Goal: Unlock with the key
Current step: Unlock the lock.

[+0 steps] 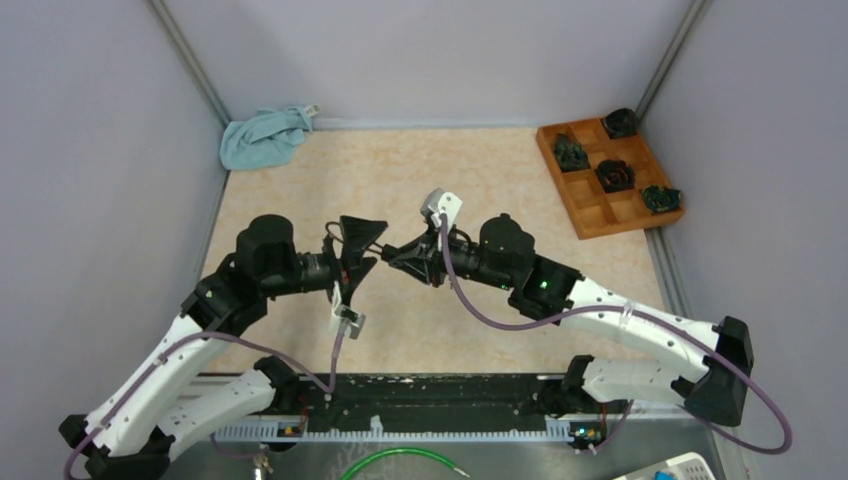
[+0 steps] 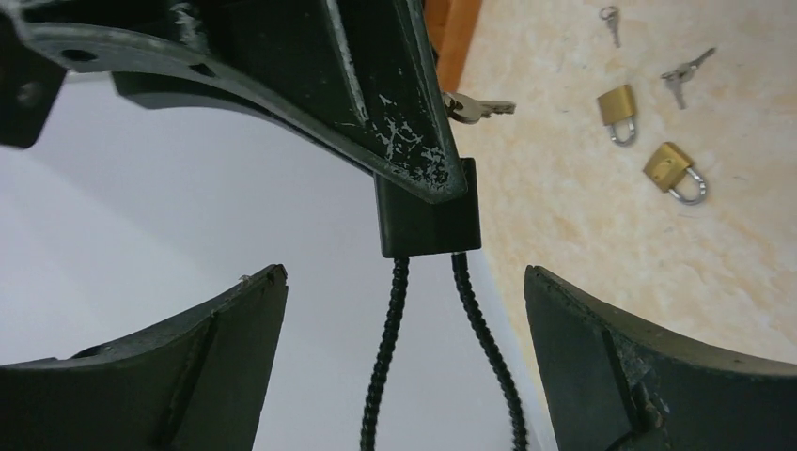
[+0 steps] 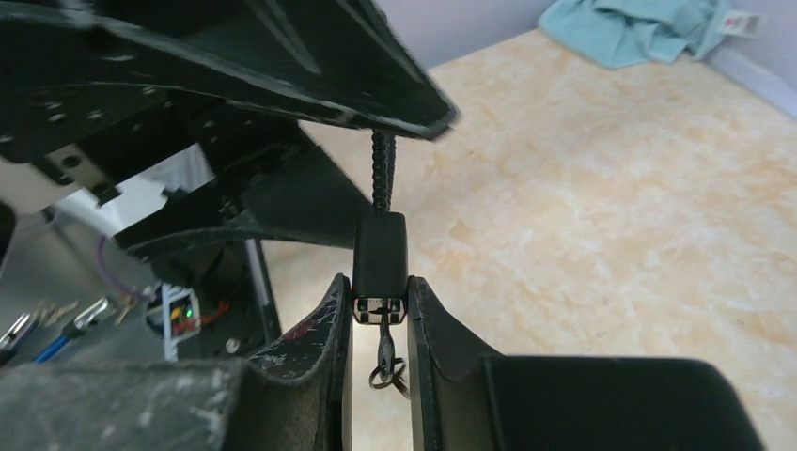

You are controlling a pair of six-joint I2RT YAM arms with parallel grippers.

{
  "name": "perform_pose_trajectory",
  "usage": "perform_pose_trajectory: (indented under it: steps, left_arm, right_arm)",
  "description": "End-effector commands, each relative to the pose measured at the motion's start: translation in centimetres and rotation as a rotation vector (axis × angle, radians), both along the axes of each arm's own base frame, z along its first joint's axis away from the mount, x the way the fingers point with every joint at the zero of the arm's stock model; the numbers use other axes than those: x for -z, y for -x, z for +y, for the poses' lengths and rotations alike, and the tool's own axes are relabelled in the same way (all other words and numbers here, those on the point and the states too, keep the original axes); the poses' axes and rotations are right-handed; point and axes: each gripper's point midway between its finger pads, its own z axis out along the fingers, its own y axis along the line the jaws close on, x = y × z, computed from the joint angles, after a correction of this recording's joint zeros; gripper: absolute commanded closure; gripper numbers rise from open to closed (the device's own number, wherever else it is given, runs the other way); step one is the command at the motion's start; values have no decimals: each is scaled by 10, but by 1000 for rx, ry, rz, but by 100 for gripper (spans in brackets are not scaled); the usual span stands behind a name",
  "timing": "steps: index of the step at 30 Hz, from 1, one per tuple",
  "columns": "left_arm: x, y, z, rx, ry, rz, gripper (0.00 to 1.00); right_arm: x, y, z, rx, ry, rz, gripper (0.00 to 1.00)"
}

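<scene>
R gripper [image 3: 376, 284] pinches black cable-lock body [image 3: 380, 246], small metal key [image 3: 384, 349] looks seated; L gripper [image 2: 404, 274] wide open, empty. Nxt we grab+turn key.

The beige marbled surface [image 1: 420, 180] carries a crumpled teal cloth [image 1: 263, 137] at the upper left of the top view. A compartmented wooden tray [image 1: 598, 208] sits at the upper right. In the left wrist view, upper right, two brass padlocks [image 2: 617, 110] [image 2: 673, 171] lie near each other. Small keys [image 2: 686, 73] [image 2: 612, 23] lie just above them.
</scene>
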Motion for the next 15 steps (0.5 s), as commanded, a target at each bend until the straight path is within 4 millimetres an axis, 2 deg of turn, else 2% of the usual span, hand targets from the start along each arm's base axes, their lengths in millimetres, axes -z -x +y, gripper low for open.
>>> perform_pose_trajectory:
  steps: [1, 4, 5, 7, 8, 10, 11, 13, 15]
  left_arm:
    - [11, 17, -4, 99, -82, 37, 4]
    - [10, 16, -9, 114, -82, 49, 11]
    - [9, 15, -10, 109, -77, 51, 16]
    - [6, 12, -12, 98, -58, 35, 31]
    - [6, 12, -12, 95, -44, 10, 42]
    - [-5, 12, -10, 93, 5, -81, 55]
    - [-2, 12, -10, 95, 18, -118, 61]
    - [-10, 15, -9, 98, 60, -190, 71]
    - [-14, 17, -7, 102, 81, -215, 78]
  right_arm:
    - [-35, 29, 5, -177, -13, -48, 100]
    - [-41, 30, 11, -201, -4, -46, 100]
    - [-44, 30, 13, -202, -14, -43, 100]
    - [-48, 29, 16, -201, -29, -34, 100]
    - [-49, 26, 18, -192, -37, -30, 100]
    - [-49, 25, 19, -186, -43, -22, 100]
    - [-49, 25, 21, -189, -44, -18, 100]
    - [-46, 26, 22, -197, -45, -13, 100]
    - [-45, 25, 22, -192, -46, -12, 100]
